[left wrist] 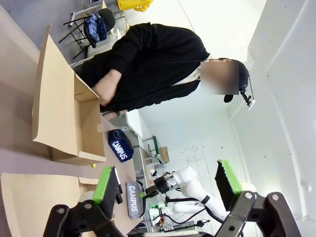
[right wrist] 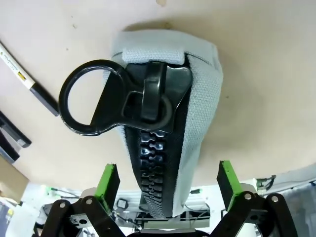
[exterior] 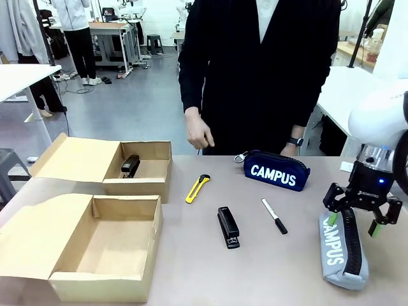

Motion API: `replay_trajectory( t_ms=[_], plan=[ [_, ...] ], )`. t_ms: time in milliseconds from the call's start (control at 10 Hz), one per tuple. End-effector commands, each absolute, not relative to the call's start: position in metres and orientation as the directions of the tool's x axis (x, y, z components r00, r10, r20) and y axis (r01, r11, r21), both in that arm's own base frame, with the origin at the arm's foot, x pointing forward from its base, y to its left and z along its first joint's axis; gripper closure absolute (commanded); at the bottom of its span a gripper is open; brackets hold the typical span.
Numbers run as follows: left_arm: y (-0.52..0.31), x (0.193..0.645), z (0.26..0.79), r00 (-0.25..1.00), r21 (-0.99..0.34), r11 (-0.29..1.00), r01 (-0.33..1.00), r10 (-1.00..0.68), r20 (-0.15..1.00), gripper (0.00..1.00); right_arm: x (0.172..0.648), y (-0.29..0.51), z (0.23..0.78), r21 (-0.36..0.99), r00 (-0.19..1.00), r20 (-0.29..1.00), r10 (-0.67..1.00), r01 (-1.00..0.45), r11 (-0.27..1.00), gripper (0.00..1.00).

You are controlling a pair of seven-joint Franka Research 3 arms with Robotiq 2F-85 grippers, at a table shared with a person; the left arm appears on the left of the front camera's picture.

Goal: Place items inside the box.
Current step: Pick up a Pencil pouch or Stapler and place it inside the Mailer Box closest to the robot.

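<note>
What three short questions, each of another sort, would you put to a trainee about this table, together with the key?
1. True or false: the right gripper is shut on the grey pencil case.
2. Which item lies inside the far box? A) a marker B) a black stapler C) a utility knife
3. Short answer: what colour is the "CAMPUS" case nearest the person?
Key: 1 false, its jaws stand open on either side of the case; 2 B; 3 navy.
</note>
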State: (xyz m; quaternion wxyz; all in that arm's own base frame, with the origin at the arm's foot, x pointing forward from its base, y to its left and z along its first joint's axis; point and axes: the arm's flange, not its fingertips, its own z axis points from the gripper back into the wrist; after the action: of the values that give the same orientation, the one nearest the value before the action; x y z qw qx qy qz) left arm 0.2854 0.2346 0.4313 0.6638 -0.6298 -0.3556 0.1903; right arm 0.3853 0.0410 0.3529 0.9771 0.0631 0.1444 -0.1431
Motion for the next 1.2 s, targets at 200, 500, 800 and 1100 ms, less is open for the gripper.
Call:
replay_trajectory(
  t_ms=[200,500,800,1100],
  plan=[
    [0.2318,0.2837,0.4314,0.667,-0.966,0.136,0.22,0.702,0.251,0.0,0.3867,0.0426,0.3569,0.063,0.91,-0.274,-0.311,0.339,0.939,0.6],
    [0.2318,0.2837,0.4314,0.667,-0.966,0.136,0.22,0.702,0.251,0.0,0.3861,0.0483,0.3536,0.04,0.91,-0.289,-0.297,0.322,0.946,0.65],
    [0.2318,0.2837,0.4314,0.667,-0.966,0.136,0.22,0.702,0.251,0.0,0.3851,0.0485,0.3536,0.027,0.91,-0.288,-0.299,0.32,0.947,1.0],
    [0.2318,0.2837,0.4314,0.667,-0.966,0.136,0.22,0.702,0.251,0.0,0.3826,0.0465,0.3563,0.027,0.912,-0.29,-0.291,0.312,0.95,1.0]
  ],
)
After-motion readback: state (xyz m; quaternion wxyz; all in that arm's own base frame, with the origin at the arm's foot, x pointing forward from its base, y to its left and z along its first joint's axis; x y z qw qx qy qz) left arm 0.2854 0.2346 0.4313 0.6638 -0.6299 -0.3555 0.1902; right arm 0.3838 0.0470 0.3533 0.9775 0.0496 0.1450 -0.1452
